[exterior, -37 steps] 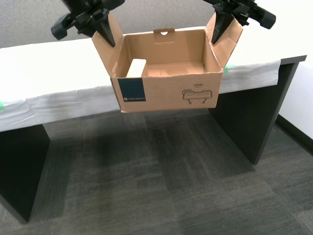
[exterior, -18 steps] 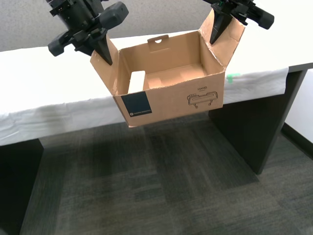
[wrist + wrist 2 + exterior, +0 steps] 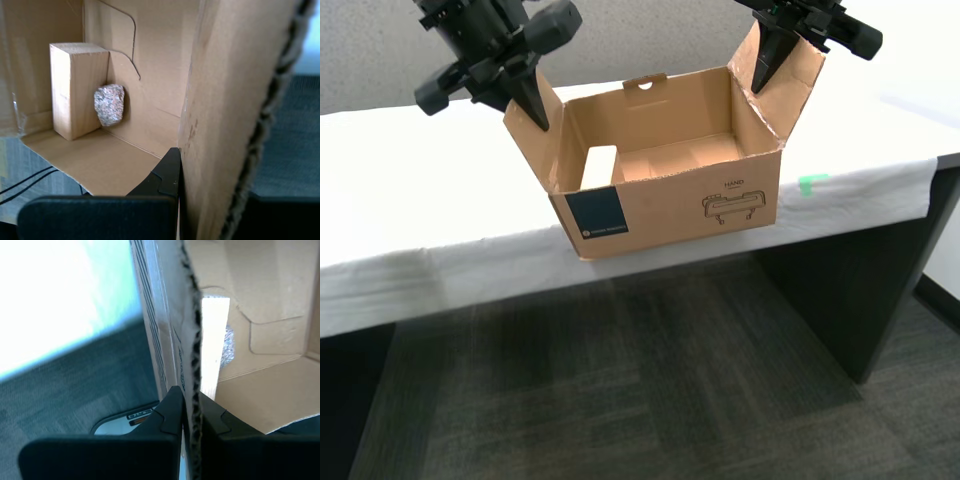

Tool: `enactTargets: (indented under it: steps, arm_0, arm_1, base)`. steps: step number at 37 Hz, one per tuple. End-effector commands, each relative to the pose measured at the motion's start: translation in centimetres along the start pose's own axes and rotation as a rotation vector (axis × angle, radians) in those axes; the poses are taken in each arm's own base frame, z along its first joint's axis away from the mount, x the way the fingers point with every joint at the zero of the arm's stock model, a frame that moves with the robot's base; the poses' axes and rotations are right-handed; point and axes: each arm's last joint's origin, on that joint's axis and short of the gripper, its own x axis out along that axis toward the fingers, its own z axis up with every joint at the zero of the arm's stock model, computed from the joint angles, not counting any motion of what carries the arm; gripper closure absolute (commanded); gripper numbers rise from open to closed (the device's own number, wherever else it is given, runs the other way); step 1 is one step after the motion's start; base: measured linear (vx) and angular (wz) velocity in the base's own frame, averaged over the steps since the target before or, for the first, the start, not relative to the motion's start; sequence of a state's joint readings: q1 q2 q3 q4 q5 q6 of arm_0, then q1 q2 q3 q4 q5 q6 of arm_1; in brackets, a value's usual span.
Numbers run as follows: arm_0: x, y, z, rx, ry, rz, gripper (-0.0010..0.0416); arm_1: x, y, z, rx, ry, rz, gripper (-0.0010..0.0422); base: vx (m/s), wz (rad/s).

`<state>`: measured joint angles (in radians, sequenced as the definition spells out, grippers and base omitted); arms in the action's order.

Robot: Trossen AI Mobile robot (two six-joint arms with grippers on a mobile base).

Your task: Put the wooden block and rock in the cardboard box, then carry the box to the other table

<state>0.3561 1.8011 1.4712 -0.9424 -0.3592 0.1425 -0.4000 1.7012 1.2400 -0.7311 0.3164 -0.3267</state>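
**Box held over the counter's edge**

My first tool and my second tool each pinch a side flap of the cardboard box, held above the other counter. Inside, the rock touches the wooden block.

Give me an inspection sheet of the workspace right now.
Surface: the other table, light covering, one green tape mark.
Job's things: cardboard box held by its two side flaps at the table's front edge; wooden block upright inside, rock against it.
Clutter: nothing seen.
Grippers: my first gripper and my second gripper, fingers shut on a flap each.
Cables: two thin dark lines under the box, maybe cables.
Surroundings: dark carpet, grey wall.
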Motion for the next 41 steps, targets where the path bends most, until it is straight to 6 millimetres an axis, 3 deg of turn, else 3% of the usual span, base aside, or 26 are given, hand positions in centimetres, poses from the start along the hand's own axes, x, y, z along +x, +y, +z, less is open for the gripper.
enactTargets:
  steps: [1, 15, 25, 41]
  arm_0:
    - [0.0, 0.0, 0.0, -0.03, 0.0, 0.002, 0.0406]
    - [0.1, 0.3, 0.0, -0.047, 0.003, 0.005, 0.0406]
    - [0.5, 1.4, -0.2, -0.083, 0.014, 0.031, 0.0406]
    - [1.4, 4.2, -0.7, -0.135, 0.026, 0.055, 0.0406]
  arm_1:
    - [-0.8, -0.3, -0.1, -0.024, -0.023, 0.002, 0.0413]
    - [-3.9, -1.0, -1.0, -0.085, -0.093, 0.039, 0.0413]
    - [-4.8, -1.0, -1.8, -0.061, -0.077, 0.078, 0.0413]
    - [-4.8, 0.9, -6.1, -0.022, -0.147, 0.064, 0.0413]
  base:
    - [0.218, 0.009]
    - [0.228, 0.046]
    - [0.213, 0.109]
    - [0.185, 0.111]
